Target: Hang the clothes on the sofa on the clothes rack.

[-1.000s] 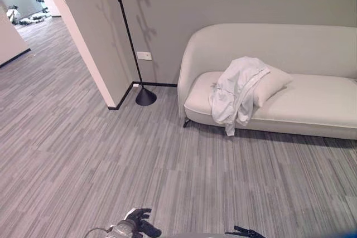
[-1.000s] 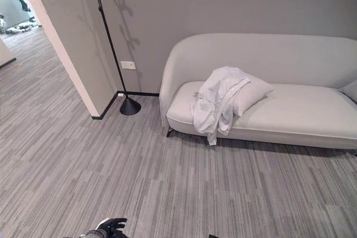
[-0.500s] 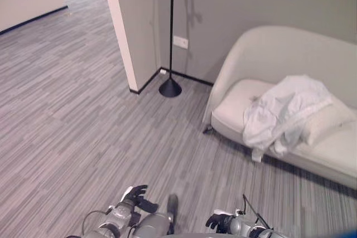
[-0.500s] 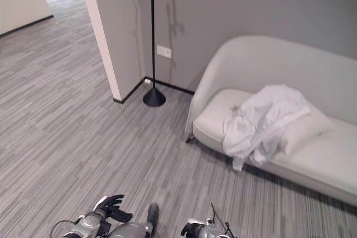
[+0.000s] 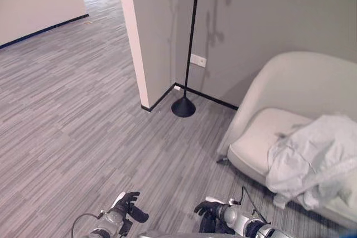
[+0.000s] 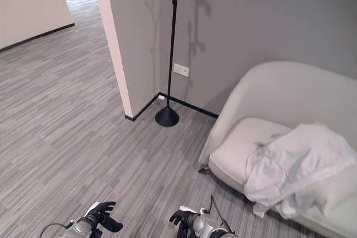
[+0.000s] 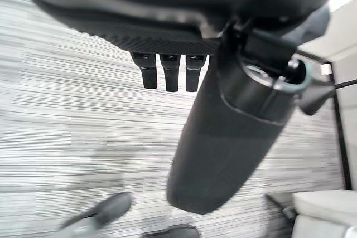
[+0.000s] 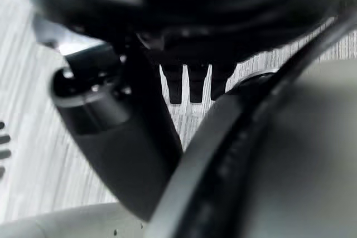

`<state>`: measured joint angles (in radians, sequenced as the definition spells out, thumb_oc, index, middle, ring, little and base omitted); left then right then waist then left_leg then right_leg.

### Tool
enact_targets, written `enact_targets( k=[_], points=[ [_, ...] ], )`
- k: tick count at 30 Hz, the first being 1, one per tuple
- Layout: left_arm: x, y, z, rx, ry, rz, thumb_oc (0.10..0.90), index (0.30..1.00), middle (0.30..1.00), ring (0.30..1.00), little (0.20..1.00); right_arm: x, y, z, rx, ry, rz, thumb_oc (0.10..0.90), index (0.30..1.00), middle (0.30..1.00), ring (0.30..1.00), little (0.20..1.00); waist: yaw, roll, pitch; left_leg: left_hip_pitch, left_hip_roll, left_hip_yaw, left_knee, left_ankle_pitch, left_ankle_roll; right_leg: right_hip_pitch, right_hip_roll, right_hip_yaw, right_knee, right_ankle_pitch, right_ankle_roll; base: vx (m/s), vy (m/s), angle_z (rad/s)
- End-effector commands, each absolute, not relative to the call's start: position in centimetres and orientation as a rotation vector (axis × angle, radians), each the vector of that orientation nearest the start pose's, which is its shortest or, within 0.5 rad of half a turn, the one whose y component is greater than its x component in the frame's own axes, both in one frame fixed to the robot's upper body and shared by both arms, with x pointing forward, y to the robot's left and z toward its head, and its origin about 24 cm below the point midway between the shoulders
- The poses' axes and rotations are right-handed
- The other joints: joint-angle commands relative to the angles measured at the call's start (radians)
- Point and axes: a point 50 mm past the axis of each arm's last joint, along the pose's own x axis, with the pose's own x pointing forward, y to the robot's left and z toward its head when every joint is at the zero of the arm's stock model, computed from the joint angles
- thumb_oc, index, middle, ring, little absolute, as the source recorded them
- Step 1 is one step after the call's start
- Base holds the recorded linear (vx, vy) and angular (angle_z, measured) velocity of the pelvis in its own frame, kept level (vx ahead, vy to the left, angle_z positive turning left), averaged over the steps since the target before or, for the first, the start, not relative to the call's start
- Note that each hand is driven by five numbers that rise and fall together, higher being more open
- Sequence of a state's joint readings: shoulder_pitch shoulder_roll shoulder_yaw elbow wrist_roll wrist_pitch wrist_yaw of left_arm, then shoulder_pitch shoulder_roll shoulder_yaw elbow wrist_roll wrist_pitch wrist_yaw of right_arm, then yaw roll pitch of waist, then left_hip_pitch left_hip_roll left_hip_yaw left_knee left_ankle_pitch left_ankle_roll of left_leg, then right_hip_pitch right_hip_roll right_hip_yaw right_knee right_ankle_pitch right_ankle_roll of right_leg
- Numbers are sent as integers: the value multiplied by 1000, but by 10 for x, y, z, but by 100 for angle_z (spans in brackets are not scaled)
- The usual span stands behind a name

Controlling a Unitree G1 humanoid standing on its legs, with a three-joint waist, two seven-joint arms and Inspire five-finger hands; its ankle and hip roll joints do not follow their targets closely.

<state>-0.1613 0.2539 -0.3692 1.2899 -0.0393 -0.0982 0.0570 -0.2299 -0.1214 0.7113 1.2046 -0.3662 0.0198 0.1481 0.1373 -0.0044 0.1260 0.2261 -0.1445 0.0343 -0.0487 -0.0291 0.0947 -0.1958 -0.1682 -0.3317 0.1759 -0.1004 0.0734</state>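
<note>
On the sofa (image 5: 290, 115) lies the white garment (image 5: 312, 160); by the wall stands the rack (image 5: 188, 54); my left hand (image 5: 124, 209) and right hand (image 5: 211, 211) hang loose, holding nothing.

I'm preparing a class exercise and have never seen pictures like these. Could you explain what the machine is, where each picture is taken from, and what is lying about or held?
It is a two-legged humanoid robot. Two pictures come from cameras in its head, looking down at a room; two come from cameras on its wrists. The left hand and right hand hang low, fingers relaxed, holding nothing. A white garment lies crumpled on a pale sofa. A black clothes rack stands by the wall corner.
</note>
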Motion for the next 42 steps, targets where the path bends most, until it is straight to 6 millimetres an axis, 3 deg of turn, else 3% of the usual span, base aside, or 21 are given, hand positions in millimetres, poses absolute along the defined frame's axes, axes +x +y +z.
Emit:
enact_targets(
  k=[1, 4, 6, 7, 8, 9, 12, 14, 17, 18, 19, 20, 23, 27, 30, 32, 33, 36, 38, 39, 42],
  points=[
    [122, 251, -150, 447, 1153, 21, 800, 900, 900, 900, 900, 149, -156, -156, -888, 1084, 782, 800, 900, 900, 900, 900, 21, 36, -15, -62, 45, -46, 78, -115, -5, 178, -108, 7, -154, 206, 35, 384, -195, 2],
    [76, 273, -155, 417, 1318, 109, 800, 900, 900, 900, 900, 126, -169, -163, -800, 1196, 738, 800, 900, 900, 900, 900, 30, 24, -56, -47, 47, -58, 111, -160, -11, 239, -187, 22, -178, 290, 53, 447, -332, 8],
    [55, 282, -155, 380, 1373, 176, 800, 900, 900, 900, 900, 108, -180, -168, -705, 1272, 663, 800, 900, 900, 900, 900, 23, -1, -85, -38, 61, -69, 117, -180, -29, 256, -186, 109, -163, 300, 61, 494, -571, 30],
    [39, 288, -155, 315, 1396, 263, 800, 900, 900, 900, 900, 101, -198, -167, -578, 1310, 492, 800, 900, 900, 900, 900, 22, -14, -98, -20, 92, -60, 117, -187, -56, 244, -155, 130, -139, 237, 71, 365, -486, 29],
    [39, 288, -155, 315, 1396, 263, 800, 900, 900, 900, 900, 101, -198, -167, -578, 1310, 492, 800, 900, 900, 900, 900, 23, -13, -98, -19, 94, -59, 117, -188, -56, 243, -154, 131, -137, 236, 71, 532, -885, -4],
    [36, 288, -155, 256, 1372, 336, 800, 900, 900, 900, 900, 103, -221, -163, -464, 1295, 268, 800, 900, 900, 900, 900, -7, -8, -93, -14, 160, -53, 150, -140, -90, 226, -87, 152, -92, 133, 43, 324, -691, -30],
    [51, 281, -156, 202, 1294, 371, 800, 900, 900, 900, 900, 98, -247, -157, -388, 1252, 62, 800, 900, 900, 900, 900, -48, -13, -63, -73, 209, -63, 276, -13, -116, 222, -8, 155, -70, 85, -5, 336, -716, -29],
    [79, 262, -157, 247, 1223, 257, 800, 900, 900, 900, 900, 92, -268, -149, -366, 1181, -65, 800, 900, 900, 900, 900, -102, -26, -40, -159, 294, 33, 460, 90, -124, 279, 67, 153, -153, 54, -55, 287, -709, -32],
    [99, 249, -157, 269, 1172, 197, 800, 900, 900, 900, 900, 89, -275, -145, -365, 1152, -102, 800, 900, 900, 900, 900, -128, -35, -21, -217, 358, 129, 601, 91, -109, 308, 102, 158, -187, 45, -77, 75, -275, -3],
    [111, 241, -156, 279, 1143, 162, 800, 900, 900, 900, 900, 85, -275, -145, -369, 1158, -105, 800, 900, 900, 900, 900, -135, -39, -12, -244, 335, 140, 633, 38, -101, 310, 106, 177, -195, 46, -78, 49, -26, -41],
    [142, 222, -150, 296, 1047, 92, 800, 900, 900, 900, 900, 69, -274, -150, -354, 1211, -122, 800, 900, 900, 900, 900, -145, -43, -6, -309, 206, 95, 602, -68, -89, 299, 111, 215, -197, 51, -64, 86, -10, -60],
    [155, 212, -146, 298, 995, 49, 800, 900, 900, 900, 900, 59, -274, -152, -340, 1243, -135, 800, 900, 900, 900, 900, -150, -43, -7, -329, 144, 73, 539, -102, -83, 294, 115, 216, -192, 52, -56, 65, 33, -54],
    [172, 197, -142, 333, 945, -29, 800, 900, 900, 900, 900, 43, -273, -156, -325, 1308, -131, 800, 900, 900, 900, 900, -171, -27, -13, -300, 89, 85, 366, -143, -59, 273, 131, 231, -158, 35, -45, 111, 55, -48],
    [164, 177, -149, 393, 989, -174, 800, 900, 900, 900, 900, 13, -271, -161, -218, 1409, -274, 800, 900, 900, 900, 900, -189, -24, -21, -236, 64, 91, 204, -134, -18, 227, 154, 218, -42, 5, -28, 179, 63, -30],
    [144, 180, -157, 477, 1071, -270, 800, 900, 900, 900, 900, 0, -262, -165, -180, 1469, -257, 800, 900, 900, 900, 900, -196, -21, -11, -174, 77, 142, 98, -108, -14, 128, 107, 150, 155, 44, 27, 132, 97, -82],
    [139, 183, -158, 512, 1088, -311, 800, 900, 900, 900, 900, -2, -255, -167, -151, 1481, -249, 800, 900, 900, 900, 900, -191, -9, -7, -131, 82, 161, 47, -96, -12, 105, 55, 86, 194, 46, 32, 162, 104, -76],
    [134, 180, -160, 533, 1089, -358, 800, 900, 900, 900, 900, -9, -249, -169, -136, 1506, -237, 800, 900, 900, 900, 900, -185, 13, -11, -103, 95, 169, 19, -107, -14, 142, 15, 24, 125, 24, 23, 166, 72, -29],
    [133, 179, -160, 553, 1083, -391, 800, 900, 900, 900, 900, -9, -248, -169, -126, 1508, -238, 800, 900, 900, 900, 900, -181, 20, -12, -97, 101, 167, 5, -106, -16, 163, 6, 7, 70, 29, 18, 99, 4, -5],
    [129, 181, -161, 592, 1089, -426, 800, 900, 900, 900, 900, -7, -247, -169, -113, 1493, -250, 800, 900, 900, 900, 900, -178, 24, -18, -96, 102, 162, -8, -103, -18, 180, 1, 38, -37, 74, 27, 80, -40, 10],
    [123, 187, -162, 611, 1106, -418, 800, 900, 900, 900, 900, -2, -249, -169, -116, 1470, -268, 800, 900, 900, 900, 900, -171, 25, -24, -101, 103, 167, -15, -99, -16, 179, -18, 74, -126, 148, 42, 30, -38, 16],
    [113, 197, -164, 627, 1140, -388, 800, 900, 900, 900, 900, 7, -256, -167, -120, 1409, -320, 800, 900, 900, 900, 900, -160, 24, -28, -92, 114, 161, -11, -104, -21, 174, -59, 111, -194, 233, 64, 125, -152, 14]
  ],
)
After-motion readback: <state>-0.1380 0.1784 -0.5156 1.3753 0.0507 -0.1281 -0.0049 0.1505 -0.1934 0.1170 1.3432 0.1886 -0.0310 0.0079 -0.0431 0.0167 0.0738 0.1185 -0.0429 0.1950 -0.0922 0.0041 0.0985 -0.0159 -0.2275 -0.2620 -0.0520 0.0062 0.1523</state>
